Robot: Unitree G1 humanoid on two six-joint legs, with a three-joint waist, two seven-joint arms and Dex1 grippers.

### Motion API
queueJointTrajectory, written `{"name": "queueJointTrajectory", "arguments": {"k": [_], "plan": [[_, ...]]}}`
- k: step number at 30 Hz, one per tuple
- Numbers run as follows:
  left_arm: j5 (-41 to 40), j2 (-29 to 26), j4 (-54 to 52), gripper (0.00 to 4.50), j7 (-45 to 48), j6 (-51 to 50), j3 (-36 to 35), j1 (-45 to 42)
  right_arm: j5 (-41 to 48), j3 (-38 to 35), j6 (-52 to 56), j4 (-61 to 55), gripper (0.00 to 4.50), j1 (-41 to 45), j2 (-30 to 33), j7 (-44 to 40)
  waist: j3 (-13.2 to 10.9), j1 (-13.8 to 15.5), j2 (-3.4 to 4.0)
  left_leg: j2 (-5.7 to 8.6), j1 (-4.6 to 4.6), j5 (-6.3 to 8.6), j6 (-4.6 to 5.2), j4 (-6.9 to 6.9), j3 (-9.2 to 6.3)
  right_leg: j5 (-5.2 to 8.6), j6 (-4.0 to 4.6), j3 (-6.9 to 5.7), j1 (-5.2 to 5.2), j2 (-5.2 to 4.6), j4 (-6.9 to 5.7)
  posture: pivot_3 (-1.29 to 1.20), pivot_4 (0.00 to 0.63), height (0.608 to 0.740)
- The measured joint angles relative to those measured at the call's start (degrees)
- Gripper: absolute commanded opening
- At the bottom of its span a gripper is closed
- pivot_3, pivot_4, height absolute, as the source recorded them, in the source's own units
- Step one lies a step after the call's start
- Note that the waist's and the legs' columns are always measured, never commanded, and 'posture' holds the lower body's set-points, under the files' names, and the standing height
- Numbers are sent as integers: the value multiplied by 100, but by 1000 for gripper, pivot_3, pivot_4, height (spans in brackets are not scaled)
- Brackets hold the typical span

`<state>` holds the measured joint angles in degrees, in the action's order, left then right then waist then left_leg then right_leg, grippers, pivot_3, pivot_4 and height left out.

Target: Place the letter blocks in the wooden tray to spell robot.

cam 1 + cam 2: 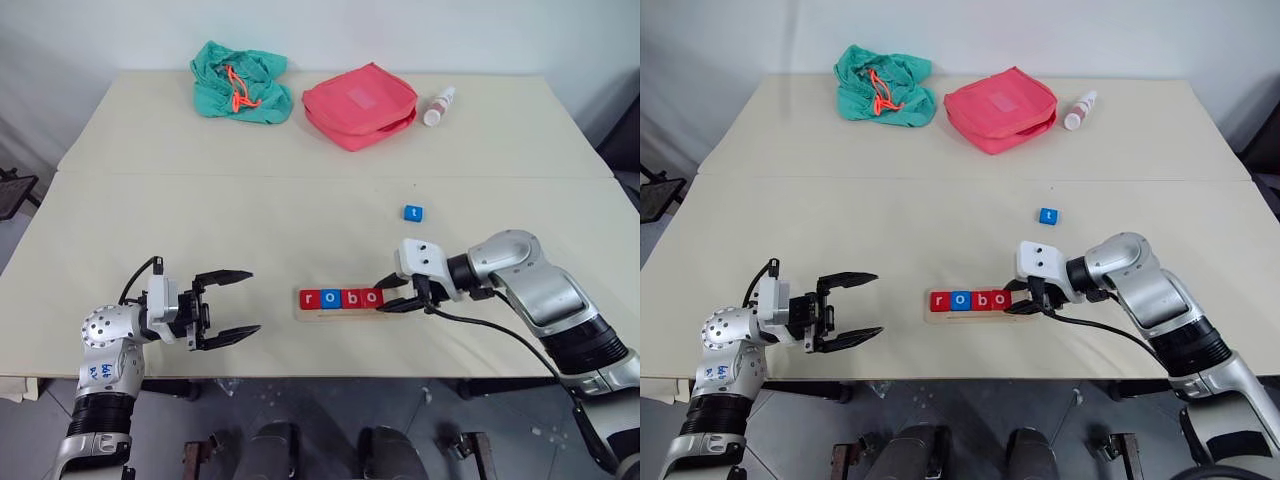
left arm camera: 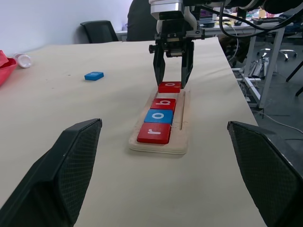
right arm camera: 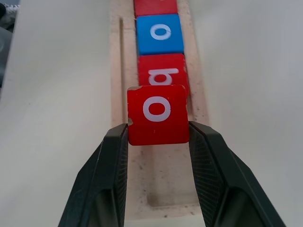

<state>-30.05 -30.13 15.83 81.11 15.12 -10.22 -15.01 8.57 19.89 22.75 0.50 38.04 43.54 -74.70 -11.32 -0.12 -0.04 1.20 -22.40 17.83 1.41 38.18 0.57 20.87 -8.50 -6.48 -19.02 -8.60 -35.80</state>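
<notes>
Pale wood, the tray [image 1: 345,312] is lying near the front edge of the table [image 1: 200,210], about midway along it, with four blocks in its slot: a red r [image 1: 309,298], a blue o [image 1: 330,298], a red b [image 1: 351,298] and a red o [image 3: 158,114], running left to right. The right gripper [image 1: 400,296] is reaching in from the tray's right end and is clamping that last red o between its two black fingers [image 3: 108,161], the block sitting just beside the b. The tray's right end slot is lying bare past it. The blue t [image 1: 414,212] is resting flat on the table farther back, right of the tray and well apart from it. The left gripper [image 1: 232,305] is hovering left of the tray near the front edge, its jaws spread wide with nothing between them. Along the back edge are lying a green cloth [image 1: 240,82], a pink pouch [image 1: 360,104] and a small bottle [image 1: 439,105].
</notes>
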Motion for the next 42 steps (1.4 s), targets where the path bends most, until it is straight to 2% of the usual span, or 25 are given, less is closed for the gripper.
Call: {"name": "queueJointTrajectory", "arguments": {"k": [1,10,16,21,26,36,39,42], "plan": [[0,0,-9,4500,-16,0,0,0,-30,2,-27,13,1448,1,-20,-2,0,0,0,0,0,0,0,0,0,0,0,0,0,0,0,0,150,740],[0,5,-41,4500,-45,2,1,-1,-189,4,-133,44,4486,20,-30,-101,0,-4,0,0,0,0,0,0,0,0,0,0,0,0,0,0,150,740],[0,12,-36,4500,-53,4,4,-21,-146,-82,95,-302,4486,11,-18,-18,0,1,0,0,0,0,0,0,-1,0,0,0,0,0,-1,0,150,740],[7,66,71,4500,-48,35,26,-106,183,-569,587,-874,4486,-480,102,208,0,16,0,2,-1,0,0,-1,-4,0,0,-1,0,0,-2,0,150,740],[11,92,98,4500,-30,59,66,-236,714,-1447,891,-1195,4486,-1182,127,582,0,20,0,2,0,0,0,-1,-1,0,0,-2,1,-1,-2,0,150,740],[12,97,314,4500,37,66,116,-300,1097,-3122,534,-951,4486,-2534,160,1309,0,26,0,0,2,0,0,-3,4,0,0,-2,3,-1,-2,0,150,740],[13,85,381,4500,84,73,117,-416,1242,-3645,525,-977,4486,-3025,-41,1737,0,58,0,2,2,0,0,-3,1,0,0,-3,5,-2,-3,0,150,740],[14,78,536,4500,101,103,115,-493,1304,-3869,589,-970,4486,-3112,-291,2231,0,54,0,1,4,-1,1,-1,7,0,0,0,5,-1,-3,0,150,740]]}}
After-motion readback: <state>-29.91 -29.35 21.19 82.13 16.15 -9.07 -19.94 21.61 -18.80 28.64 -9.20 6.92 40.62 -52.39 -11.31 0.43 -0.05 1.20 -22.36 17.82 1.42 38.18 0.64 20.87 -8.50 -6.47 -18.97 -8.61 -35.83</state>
